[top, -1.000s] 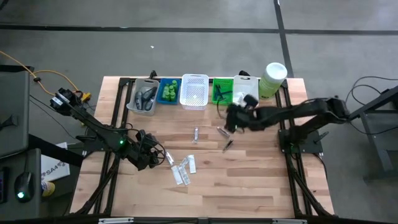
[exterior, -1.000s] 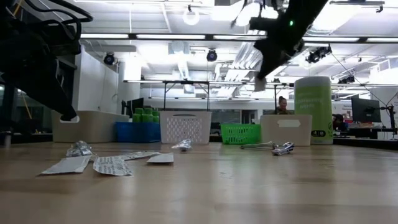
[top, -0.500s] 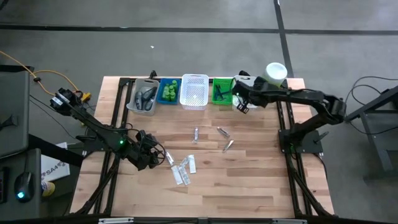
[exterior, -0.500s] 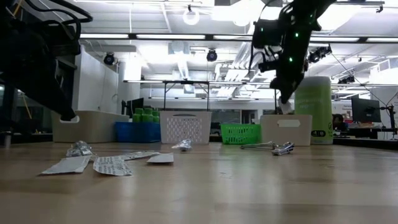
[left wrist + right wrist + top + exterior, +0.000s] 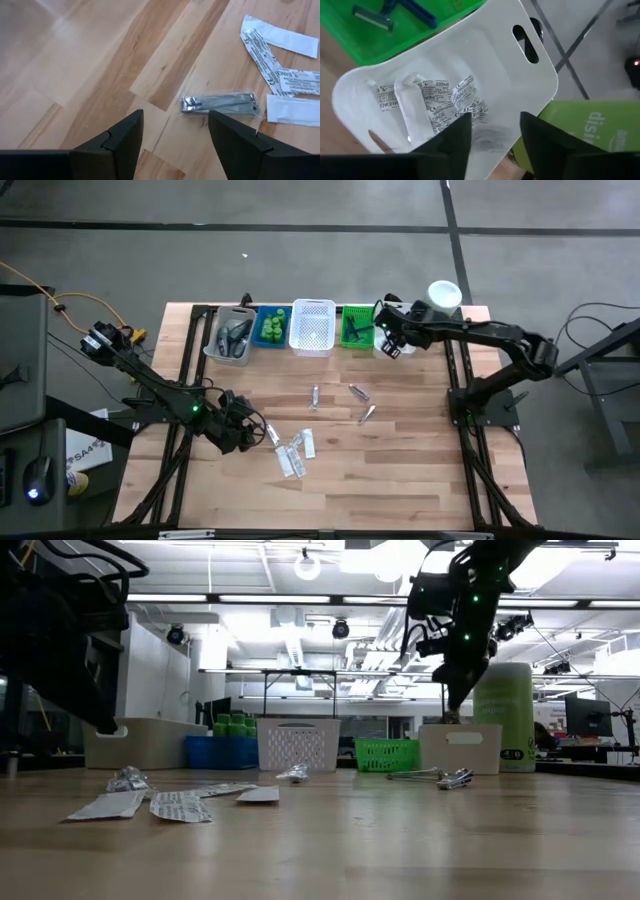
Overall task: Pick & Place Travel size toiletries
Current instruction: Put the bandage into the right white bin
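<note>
The right tool hangs directly above the white basket at the back row of the worktop. Its fingers stand apart with nothing between them. Straight below the tool, white sachets lie flat on the basket floor, overlapping, their long axes pointing in different directions. Beside the tool's target basket sits the green basket, holding razors with blue handles lying at a slant.

The left tool rests low over the worktop near its front left area, fingers spread and empty. Just ahead of the fingertips lies a clear-wrapped metal item, possibly a nail clipper; its long axis runs crosswise to the tool's approach line. Beyond it and to one side lie more flat sachets, angled across each other. Further loose items lie mid-worktop, between the two tools.
</note>
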You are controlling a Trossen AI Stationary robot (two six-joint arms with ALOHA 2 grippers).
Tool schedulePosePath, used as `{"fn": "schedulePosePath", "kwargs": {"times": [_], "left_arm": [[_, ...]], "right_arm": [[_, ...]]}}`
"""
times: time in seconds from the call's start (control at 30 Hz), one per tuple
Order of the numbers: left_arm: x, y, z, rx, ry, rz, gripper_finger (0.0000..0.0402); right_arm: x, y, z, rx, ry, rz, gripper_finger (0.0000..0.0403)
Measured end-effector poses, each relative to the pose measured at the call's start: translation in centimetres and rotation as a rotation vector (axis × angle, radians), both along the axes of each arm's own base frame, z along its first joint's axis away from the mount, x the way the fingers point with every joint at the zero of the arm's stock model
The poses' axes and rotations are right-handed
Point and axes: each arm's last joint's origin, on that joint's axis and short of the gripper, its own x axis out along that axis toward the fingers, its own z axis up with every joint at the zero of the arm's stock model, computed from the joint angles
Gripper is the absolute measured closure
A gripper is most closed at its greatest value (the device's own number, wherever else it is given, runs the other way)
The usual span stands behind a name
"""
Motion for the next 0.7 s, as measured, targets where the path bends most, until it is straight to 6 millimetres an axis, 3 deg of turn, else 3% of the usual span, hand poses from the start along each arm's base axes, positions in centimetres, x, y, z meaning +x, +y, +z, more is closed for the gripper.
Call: {"fn": "schedulePosePath", "kwargs": {"times": [0.23, 0.43, 0.53, 0.7], "left_arm": [[0.2, -0.1, 0.1, -0.023, -0.016, -0.003, 0.0181], [0.5, -0.4, 0.3, -0.07, -0.051, -0.014, 0.0181], [0.8, -0.6, 0.5, -0.098, -0.079, -0.019, 0.0181], [1.1, -0.9, 0.8, -0.114, -0.114, -0.048, 0.0181]], "right_arm": [[-0.1, 0.2, 0.2, 0.015, -0.068, -0.062, 0.0201], [0.3, 0.9, -0.1, 0.242, -0.208, -0.049, 0.0206], [1.0, 2.1, -0.1, 0.346, -0.264, -0.019, 0.0212], [2.5, 5.1, 0.0, 0.377, -0.282, 0.104, 0.0215]]}}
